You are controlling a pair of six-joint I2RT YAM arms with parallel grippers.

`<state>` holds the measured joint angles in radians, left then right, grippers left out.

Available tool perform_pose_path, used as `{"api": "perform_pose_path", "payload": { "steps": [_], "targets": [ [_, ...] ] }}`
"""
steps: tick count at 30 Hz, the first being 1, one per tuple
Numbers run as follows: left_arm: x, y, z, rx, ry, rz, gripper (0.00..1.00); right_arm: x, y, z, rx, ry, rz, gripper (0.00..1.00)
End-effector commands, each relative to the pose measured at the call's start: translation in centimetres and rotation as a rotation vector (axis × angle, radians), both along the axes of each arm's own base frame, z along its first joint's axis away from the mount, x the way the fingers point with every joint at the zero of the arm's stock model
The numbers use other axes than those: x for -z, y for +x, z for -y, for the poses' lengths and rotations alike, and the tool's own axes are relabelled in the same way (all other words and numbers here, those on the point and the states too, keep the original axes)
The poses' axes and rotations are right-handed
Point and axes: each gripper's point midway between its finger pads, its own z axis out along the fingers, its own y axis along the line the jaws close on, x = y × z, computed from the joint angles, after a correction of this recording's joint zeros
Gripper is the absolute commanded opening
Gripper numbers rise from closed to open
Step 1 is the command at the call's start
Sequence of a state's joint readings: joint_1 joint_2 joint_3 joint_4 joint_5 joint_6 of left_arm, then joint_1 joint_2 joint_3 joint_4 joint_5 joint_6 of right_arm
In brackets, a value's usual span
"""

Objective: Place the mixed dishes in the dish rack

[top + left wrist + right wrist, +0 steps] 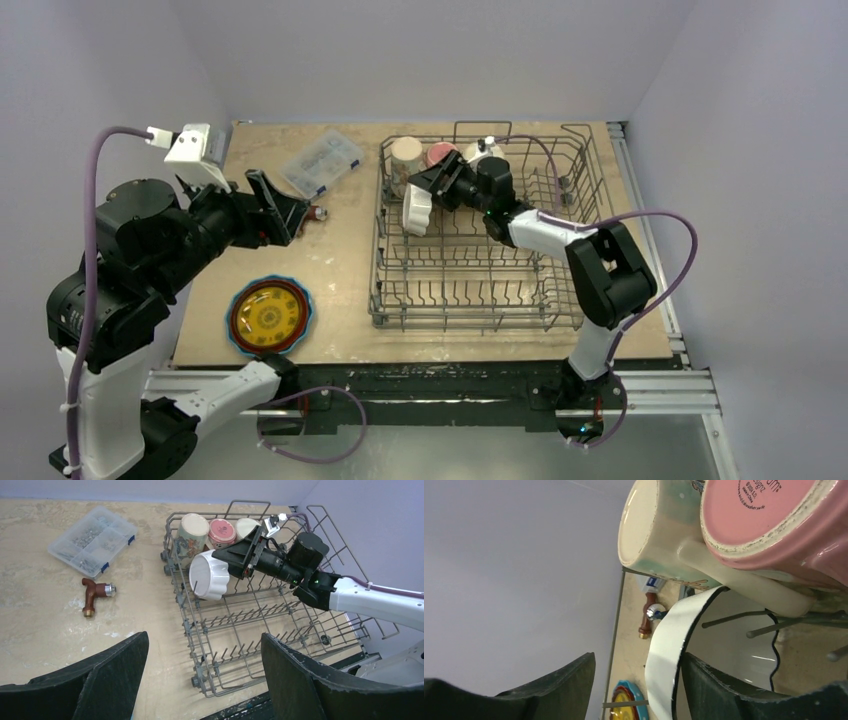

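Note:
The grey wire dish rack stands on the right half of the table. Two cream mugs and a pink mug stand upside down in its far left corner. The white scalloped bowl leans on its side among the tines just in front of them. My right gripper is open, with the bowl's wall between its fingers: one finger inside the bowl, the other well clear outside. The stacked plates, yellow-patterned on top, lie on the table left of the rack. My left gripper is open and empty, raised left of the rack.
A clear compartment box lies at the far left of the table. A small red-brown tool lies on the table near it, left of the rack. The cream mug and pink mug are close above the right gripper's fingers.

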<state>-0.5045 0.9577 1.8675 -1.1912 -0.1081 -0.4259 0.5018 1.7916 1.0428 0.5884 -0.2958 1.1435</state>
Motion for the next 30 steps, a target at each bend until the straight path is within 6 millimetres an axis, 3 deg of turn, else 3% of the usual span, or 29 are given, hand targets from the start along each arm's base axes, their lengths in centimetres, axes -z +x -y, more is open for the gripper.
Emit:
{"api": "perform_pose_path", "payload": {
  "steps": [1,5,9,14,21,26,30],
  "targets": [
    [-0.6,0.4,0.3,0.010,-0.001,0.026,0.82,-1.9,0.3,0.6,-0.001,-0.149,0.020,0.66],
    [-0.4,0.6,0.5,0.013,-0.003,0.016,0.82,-2.7,0.4,0.6,-0.012,-0.239,0.027,0.73],
    [-0.2,0.7,0.7,0.017,-0.008,0.006,0.82,-2.3,-0.3,0.9,-0.024,-0.331,-0.009,0.81],
    [0.3,0.7,0.7,0.009,-0.012,-0.018,0.83,-1.6,-1.5,2.2,-0.056,-0.481,-0.048,0.89],
    [2.0,1.1,0.9,-0.034,-0.046,-0.097,0.91,-3.5,-3.0,4.9,-0.086,-0.691,-0.004,0.98],
    [5.5,1.8,0.4,-0.148,-0.067,-0.237,0.99,-6.6,-4.5,7.3,-0.068,-0.872,0.076,0.99],
    [10.1,1.9,0.2,-0.244,-0.103,-0.401,1.00,-8.3,-7.1,7.4,-0.122,-1.055,0.192,0.99]
  ]
}}
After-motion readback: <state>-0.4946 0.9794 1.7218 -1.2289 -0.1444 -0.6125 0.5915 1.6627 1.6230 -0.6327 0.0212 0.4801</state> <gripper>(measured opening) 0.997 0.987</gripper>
